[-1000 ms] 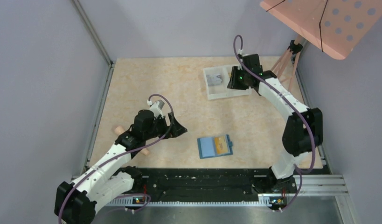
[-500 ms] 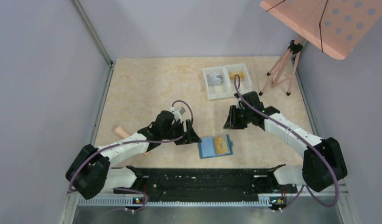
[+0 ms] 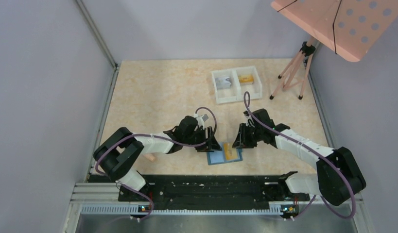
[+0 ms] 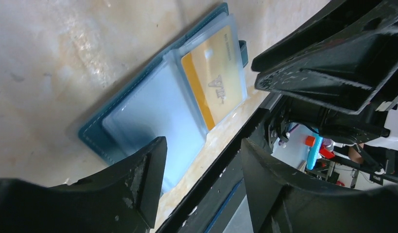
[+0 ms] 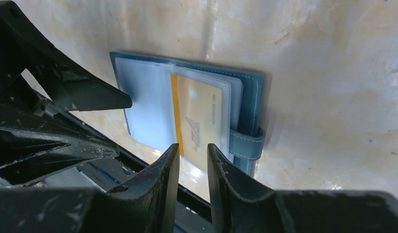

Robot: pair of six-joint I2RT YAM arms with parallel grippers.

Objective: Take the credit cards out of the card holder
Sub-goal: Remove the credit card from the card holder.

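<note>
One tan table (image 3: 153,92) carries the scene. Left claw (image 3: 213,145), jaws apart, and right claw (image 3: 237,142), jaws nearly together, flank the open teal wallet (image 3: 216,157) near its front edge — both empty. An orange card (image 3: 229,151) sits pocketed; unpinned, the wallet may drag along.

**Two matching arms.** The left arm (image 3: 148,141) and right arm (image 3: 303,145) are built from slim white link shells, joined by bulky, rounded black joint housings (image 3: 338,174). A thin purple cable (image 3: 206,110) loops free above each wrist and runs along the links toward the base — on the left arm it meets a small white connector (image 3: 205,118). Jaws: two black wedge-shaped fingers (image 5: 158,194) per arm, with flat inner faces. Their matte plastic is scuffed with pale flecks and scratches along the edges — the left wrist view shows the same wear. Both bases sit on a black mounting rail (image 3: 211,187).
</note>
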